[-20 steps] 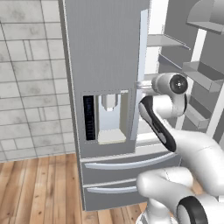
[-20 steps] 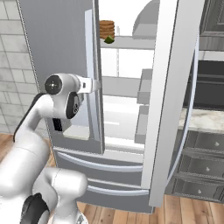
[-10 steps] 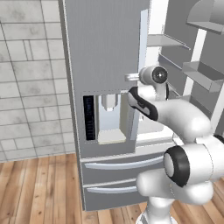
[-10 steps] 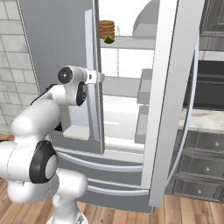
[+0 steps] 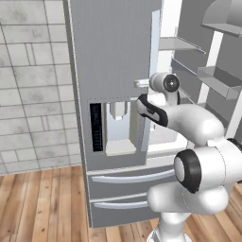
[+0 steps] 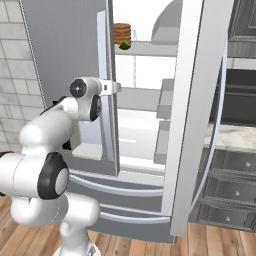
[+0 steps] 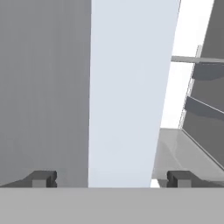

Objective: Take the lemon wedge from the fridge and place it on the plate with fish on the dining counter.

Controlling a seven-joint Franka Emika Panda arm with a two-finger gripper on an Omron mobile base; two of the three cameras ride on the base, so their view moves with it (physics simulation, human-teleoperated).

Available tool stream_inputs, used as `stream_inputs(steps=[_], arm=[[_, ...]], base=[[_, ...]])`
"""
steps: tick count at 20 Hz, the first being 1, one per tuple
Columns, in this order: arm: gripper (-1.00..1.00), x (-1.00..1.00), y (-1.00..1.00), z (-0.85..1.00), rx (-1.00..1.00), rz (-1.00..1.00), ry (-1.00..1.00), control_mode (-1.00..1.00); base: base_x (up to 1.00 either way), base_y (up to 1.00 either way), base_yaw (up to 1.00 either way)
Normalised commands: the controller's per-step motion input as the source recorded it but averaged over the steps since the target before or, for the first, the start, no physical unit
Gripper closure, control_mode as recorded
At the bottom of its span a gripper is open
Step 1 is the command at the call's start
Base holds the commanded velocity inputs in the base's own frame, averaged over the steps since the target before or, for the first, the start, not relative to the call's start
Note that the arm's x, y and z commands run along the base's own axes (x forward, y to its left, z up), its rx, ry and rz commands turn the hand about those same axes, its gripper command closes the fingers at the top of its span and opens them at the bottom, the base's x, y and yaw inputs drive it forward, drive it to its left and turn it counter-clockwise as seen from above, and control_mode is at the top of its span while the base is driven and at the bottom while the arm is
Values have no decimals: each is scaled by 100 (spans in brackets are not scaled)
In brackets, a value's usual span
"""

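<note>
The grey fridge (image 5: 113,47) has its dispenser door nearly closed and its right door (image 6: 197,100) swung wide open. My gripper (image 5: 141,83) (image 6: 117,88) is open at the inner edge of the dispenser door. In the hand view its fingertips (image 7: 43,178) straddle the door's pale edge (image 7: 131,87) with a wide gap. The lemon wedge (image 6: 124,45) lies on the upper white shelf, just below a stack of brown discs (image 6: 122,33) and well above my gripper. The plate and the dining counter are out of view.
White shelves (image 6: 142,100) and door bins (image 5: 217,78) line the fridge's inside. Grey drawers (image 5: 118,177) run along its bottom. A dark-cabinet counter (image 6: 230,137) stands right of the open door. A tiled wall (image 5: 33,94) is on the left.
The arm has folded forward and up. The hand has risen a little and shifted in to the dispenser door's edge. The fridge and shelf items have not moved.
</note>
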Motion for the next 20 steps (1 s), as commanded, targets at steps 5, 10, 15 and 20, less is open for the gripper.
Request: stream_inputs(steps=[5,10,15,20], arm=[[100,13,0,0,0,0,2,-100],[100,-37,16,0,6,0,0,-100],[100,-100,82,13,21,0,-1,-100],[100,-100,100,46,19,0,0,-100]], base=[[0,0,0],[0,0,0],[0,0,0],[0,0,0]])
